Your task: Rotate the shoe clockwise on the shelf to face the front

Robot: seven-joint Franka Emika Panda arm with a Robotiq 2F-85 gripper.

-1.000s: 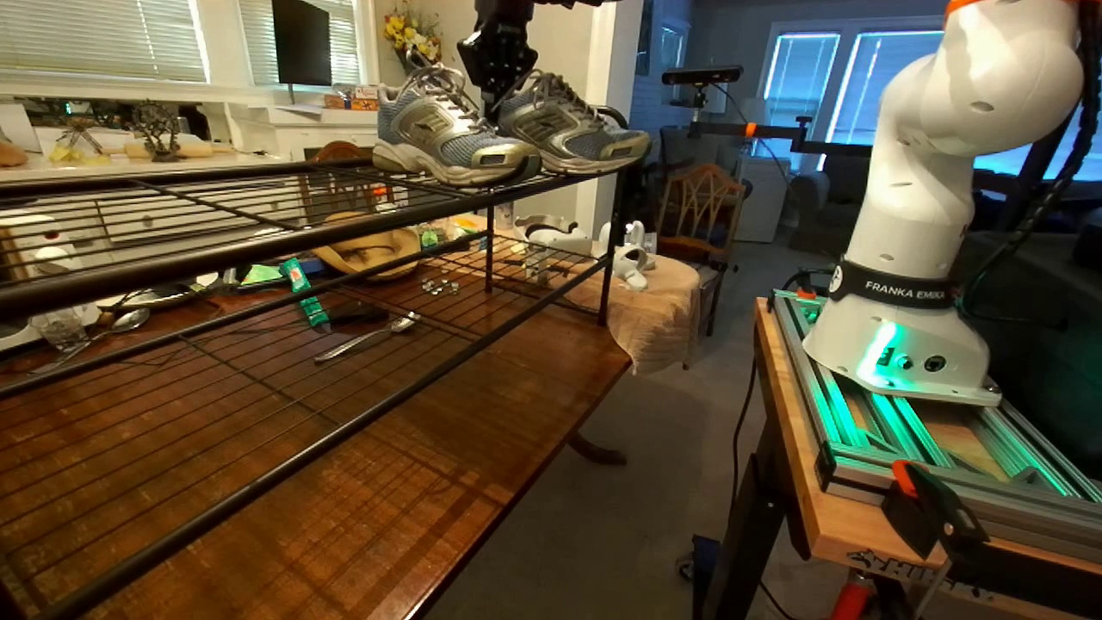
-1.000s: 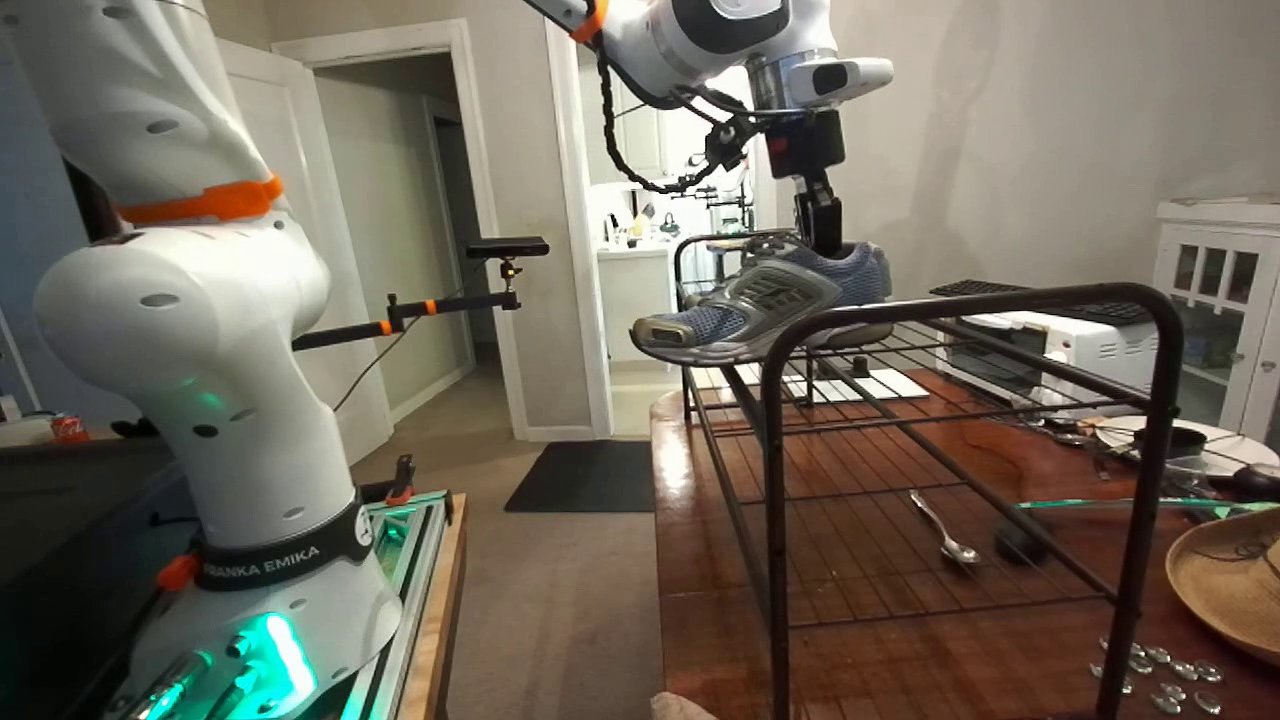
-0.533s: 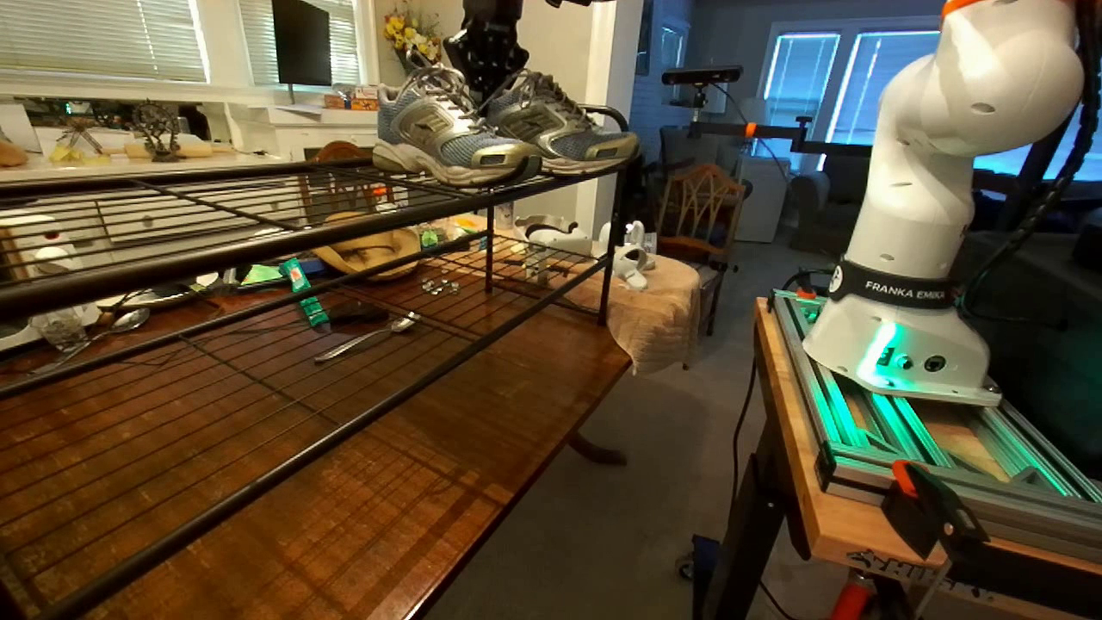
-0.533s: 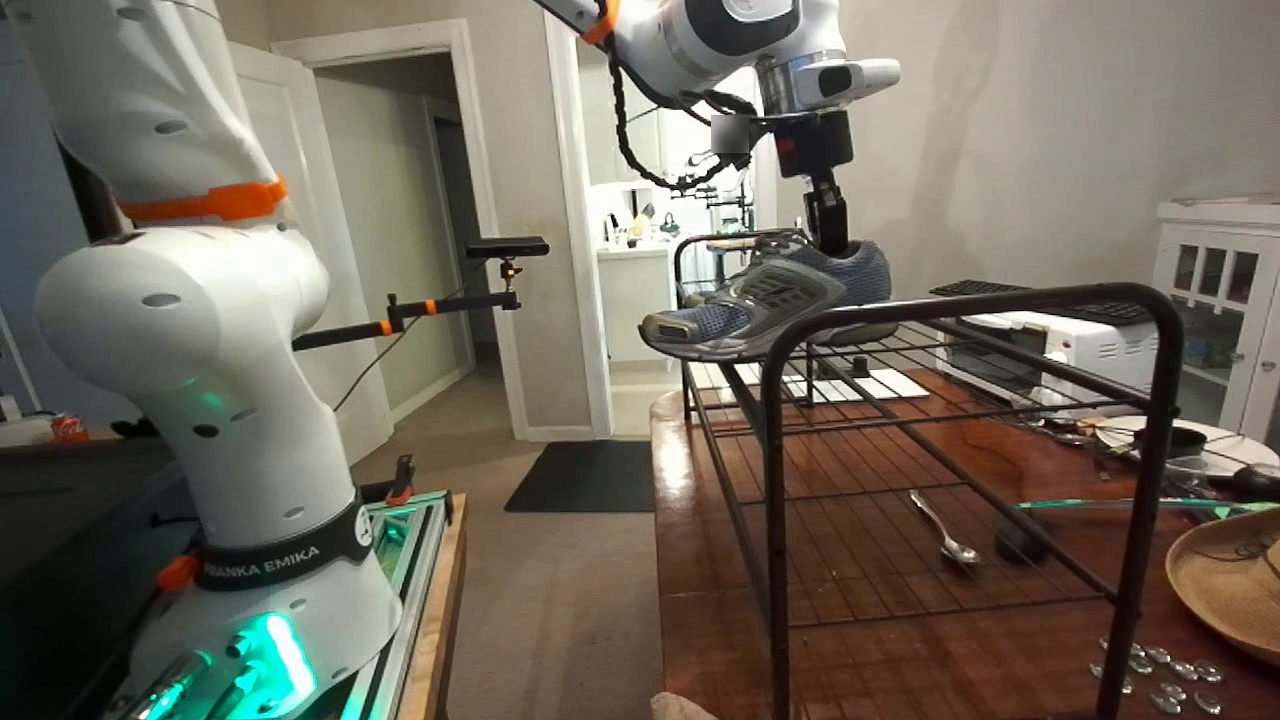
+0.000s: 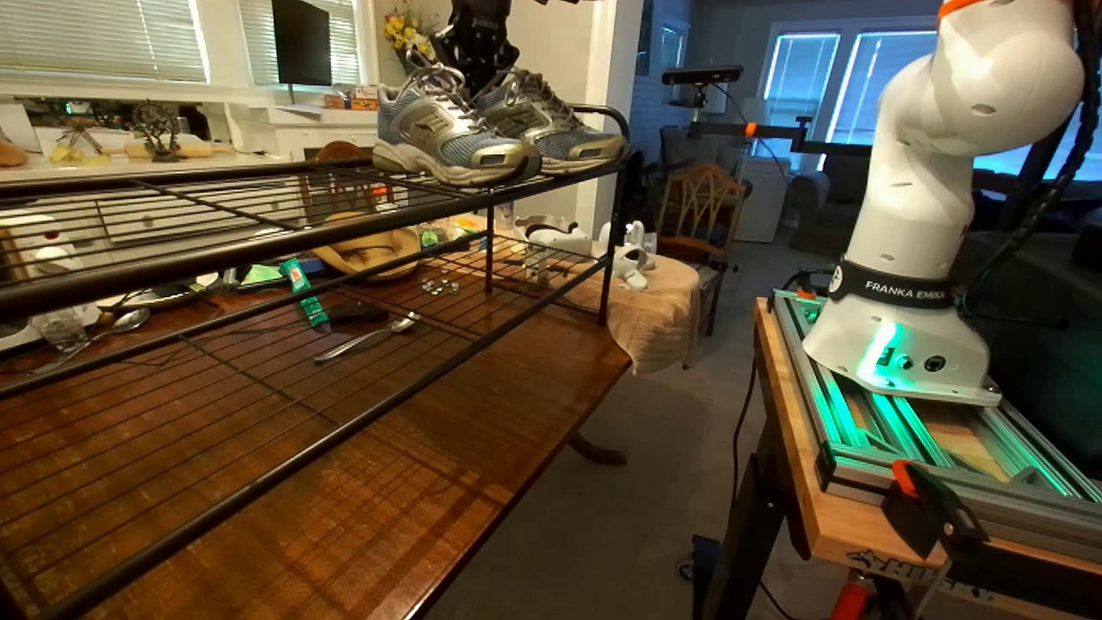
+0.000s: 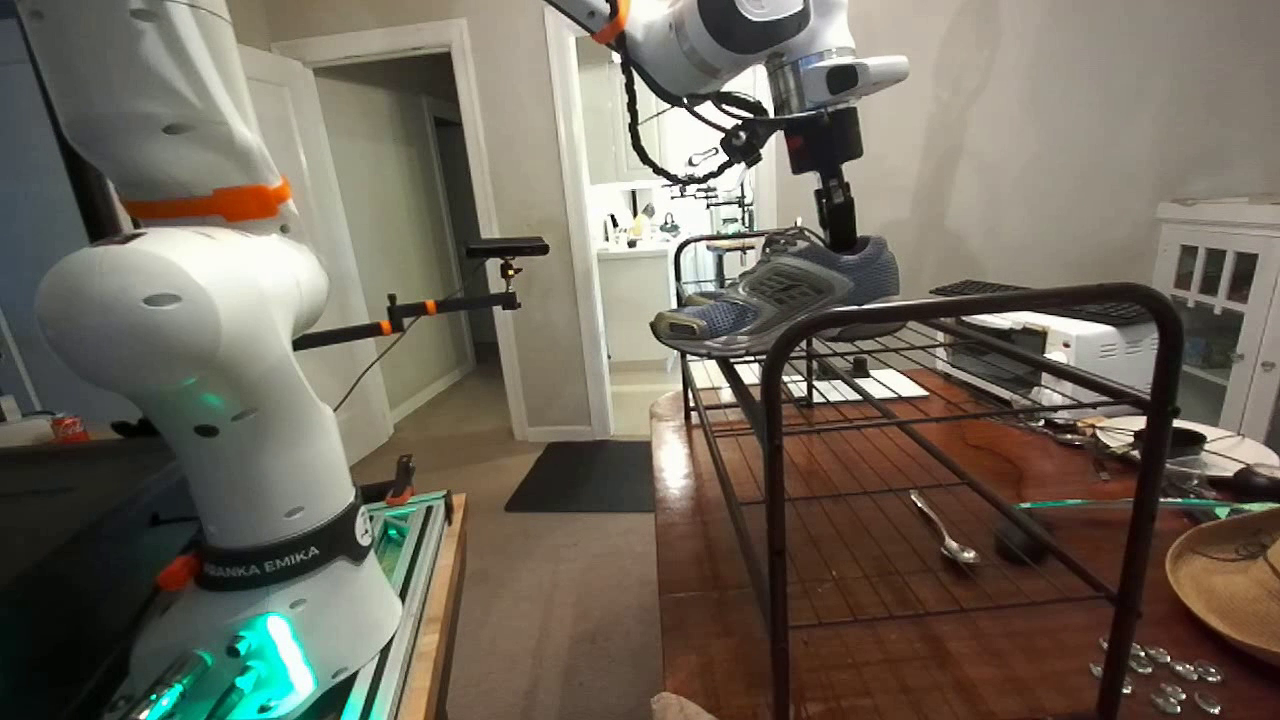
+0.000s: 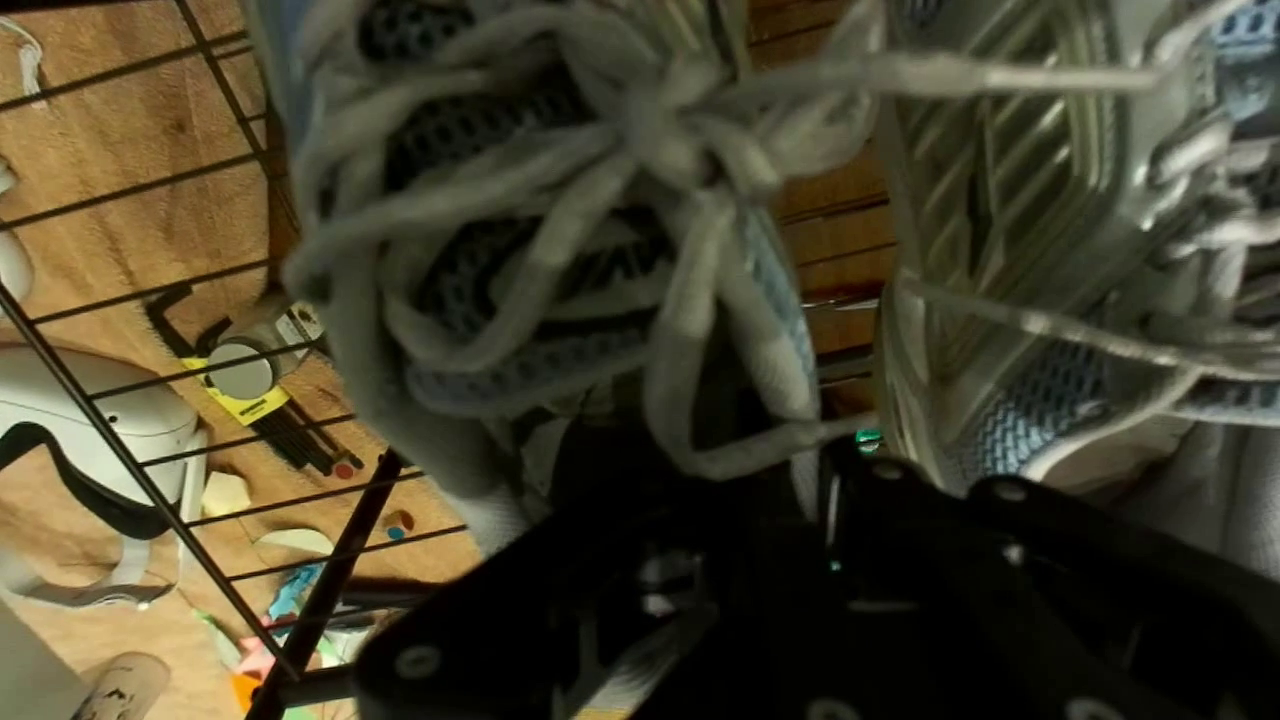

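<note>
Two grey-silver sneakers sit side by side on the top tier of the black wire shelf (image 5: pixel 323 234), toes pointing toward the robot's side. My gripper (image 6: pixel 843 240) is shut on the collar wall of the sneaker nearer the shelf's end (image 6: pixel 780 290); this sneaker also shows in an exterior view (image 5: pixel 560 138) and the wrist view (image 7: pixel 560 240). One finger is inside its opening, the other between the sneakers. Its toe overhangs the shelf's long front tube. The other sneaker (image 5: pixel 448 138) stands close beside it and shows in the wrist view (image 7: pixel 1010 200). The fingertips are hidden.
The shelf's raised end frame (image 6: pixel 1000 302) stands beside the held sneaker. Below is a glossy brown table (image 5: pixel 413 482) with a spoon (image 6: pixel 940 525), a straw hat (image 6: pixel 1225 580) and glass beads. A toaster oven (image 6: pixel 1090 350) stands behind the shelf.
My gripper and the held sneaker have moved together away from the robot's base, toward the shelf's back, drawing the toe inward. The other sneaker has not moved.
</note>
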